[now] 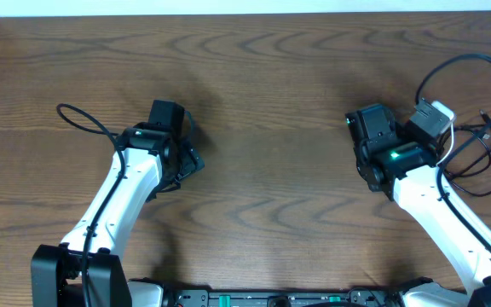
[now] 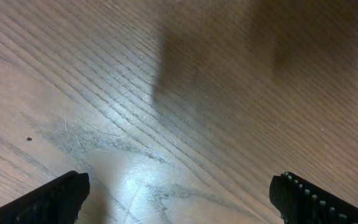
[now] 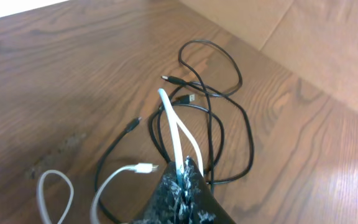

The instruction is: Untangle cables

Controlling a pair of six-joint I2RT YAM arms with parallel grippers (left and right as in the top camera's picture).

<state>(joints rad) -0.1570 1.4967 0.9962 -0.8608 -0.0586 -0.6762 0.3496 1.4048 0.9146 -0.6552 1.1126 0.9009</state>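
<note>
On a wooden table [image 1: 271,77], the left arm [image 1: 118,196] and right arm [image 1: 450,213] sit well apart.
The left gripper [image 2: 179,190] hangs wide open above the wood. At the table's right side, the right gripper [image 3: 184,180] is clamped on a loop of the white cable [image 3: 174,127], which is held up clear of the black cable [image 3: 250,143].

The table [image 1: 262,102] is brown wood with bold grain, smooth with a soft sheen; in the left wrist view it shows fine scratches and a pale glare patch. The left gripper [image 2: 179,208] has fingers [image 2: 55,199] of matt black plastic, ribbed along the edges. The right gripper [image 3: 185,167] is black too, flecked with white wear. The white cable [image 3: 178,134] has a smooth, slightly glossy plastic sheath. The black cable [image 3: 232,81] looks smooth and matt, one plug [image 3: 169,79] tipped in metal. The left arm [image 1: 118,192] and right arm [image 1: 450,213] wear smooth white plastic shells.
</note>
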